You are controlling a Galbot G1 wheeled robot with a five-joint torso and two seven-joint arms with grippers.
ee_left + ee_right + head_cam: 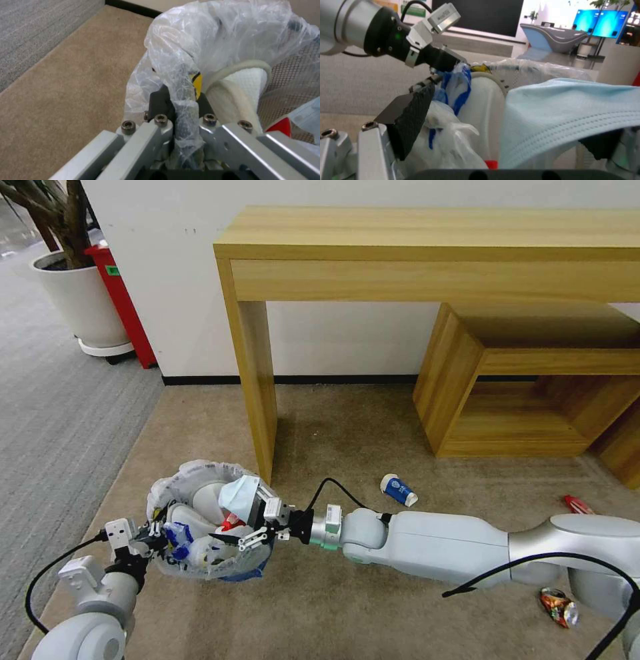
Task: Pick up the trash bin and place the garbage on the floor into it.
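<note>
Two grippers are meeting at the small round blue trash bin (200, 527) with its translucent white plastic liner, which I am holding tilted just above the beige short-pile carpet (347, 447). My left gripper (155, 537) is clamping the bin's near rim, its jaws pressed together on the bunched liner (186, 82), as the left wrist view is showing. My right gripper (257, 523) is reaching in from the right over the bin's mouth with its jaws spread; a pale blue pleated face mask (239, 495) is lying across one black finger pad (600, 147), and I cannot tell whether that pad is pinching it. Inside the bin, a white slipper (200, 500) is standing against the wall, with a red scrap (229, 523) and a blue-and-white crumpled bag (177, 537) beside it.

On the carpet, a blue-and-white paper cup (399, 491) is lying on its side near the light wooden desk's leg (257, 380). A red wrapper (578, 505) is lying farther right, and a crushed red-and-yellow can (559, 607) is sitting just beside my right arm. A low wooden shelf unit (527, 380) is standing under the desk against the wall.
</note>
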